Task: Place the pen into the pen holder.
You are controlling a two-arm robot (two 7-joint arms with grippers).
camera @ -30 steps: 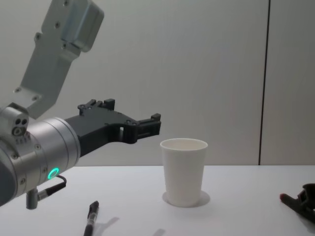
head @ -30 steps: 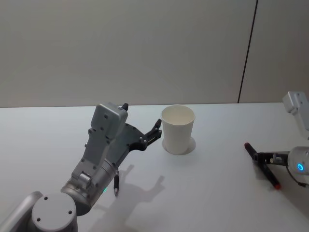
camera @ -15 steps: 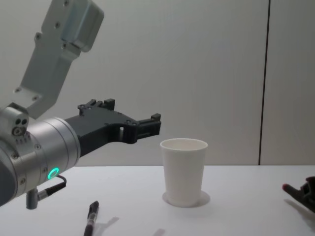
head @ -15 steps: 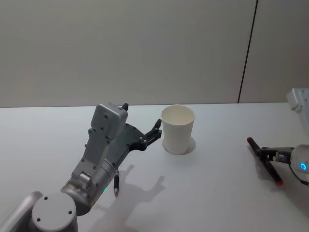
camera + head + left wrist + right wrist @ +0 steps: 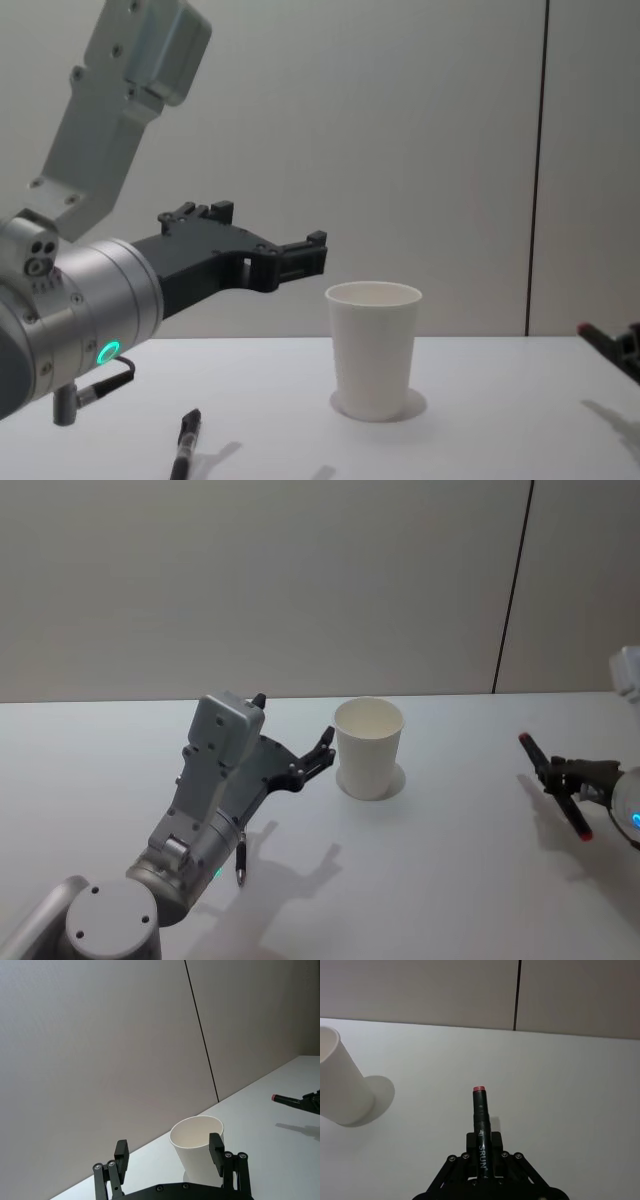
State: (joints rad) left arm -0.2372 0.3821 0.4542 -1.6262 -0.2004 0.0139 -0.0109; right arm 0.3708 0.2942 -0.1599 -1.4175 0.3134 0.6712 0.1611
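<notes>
Carrying step: the right gripper clamps 1 red-tipped pen mid-barrel, seemingly off the table, with the pen holder well left of those fingers, just beyond the splayed fingers of the idle left gripper, so next swing over its rim and tip upright.

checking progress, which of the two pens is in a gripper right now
The red-tipped pen, clamped in the right gripper and held above the table. The black pen lies loose on the table below the open left gripper.
</notes>
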